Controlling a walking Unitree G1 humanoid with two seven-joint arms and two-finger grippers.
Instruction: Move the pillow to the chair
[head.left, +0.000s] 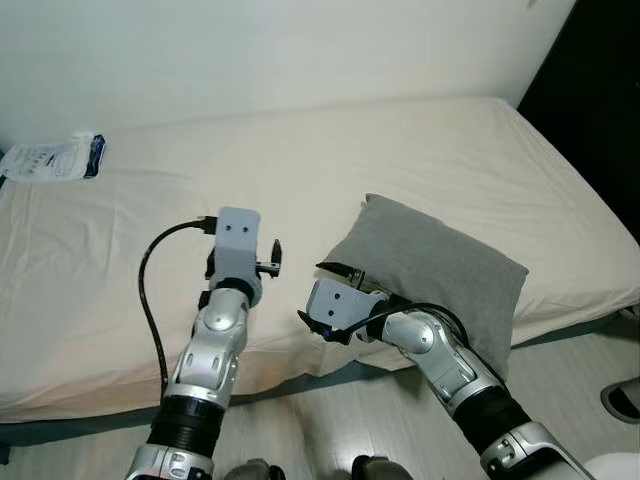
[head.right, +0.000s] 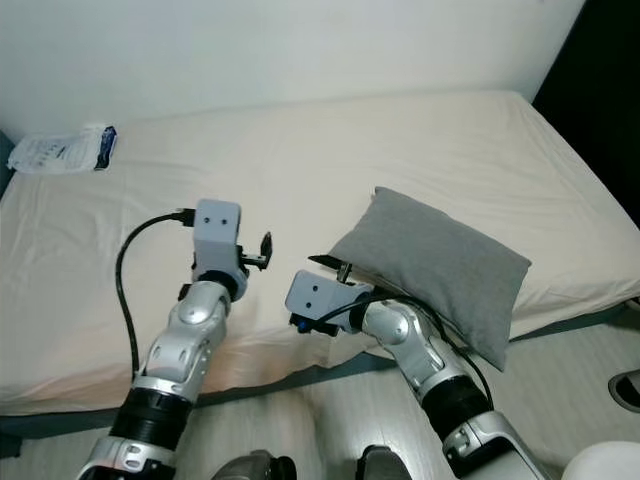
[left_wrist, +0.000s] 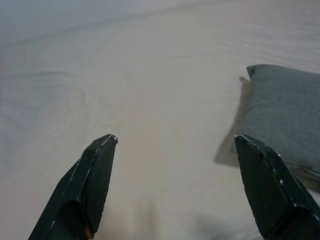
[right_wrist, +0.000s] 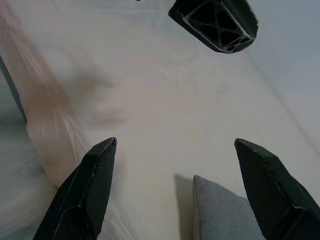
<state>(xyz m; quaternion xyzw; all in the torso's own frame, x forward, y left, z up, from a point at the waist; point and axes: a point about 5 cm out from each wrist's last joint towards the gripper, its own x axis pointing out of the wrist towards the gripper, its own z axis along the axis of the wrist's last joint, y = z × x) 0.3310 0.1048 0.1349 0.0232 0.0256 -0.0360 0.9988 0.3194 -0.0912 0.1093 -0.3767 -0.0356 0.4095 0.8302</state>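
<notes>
While both hands are hovering apart, left hand (left_wrist: 172, 187) and right hand (right_wrist: 172, 192), the soft, light pillow (head.left: 440, 270) is lying on the bed (head.left: 300, 160); its near corner looks easiest to pinch.

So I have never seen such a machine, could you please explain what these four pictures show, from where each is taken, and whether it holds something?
It is a humanoid robot standing at a bed. The two wide pictures come from a stereo camera in its head, looking down at its two silver arms. The other two come from small cameras on the wrists, each looking along that arm's two black fingers.

A grey pillow lies near the bed's front edge, and a white plastic packet lies at the far left corner.

The left pincer is open over the bare sheet, beside the pillow. The right pincer is open too, close to the pillow's corner. Neither holds anything yet.
</notes>
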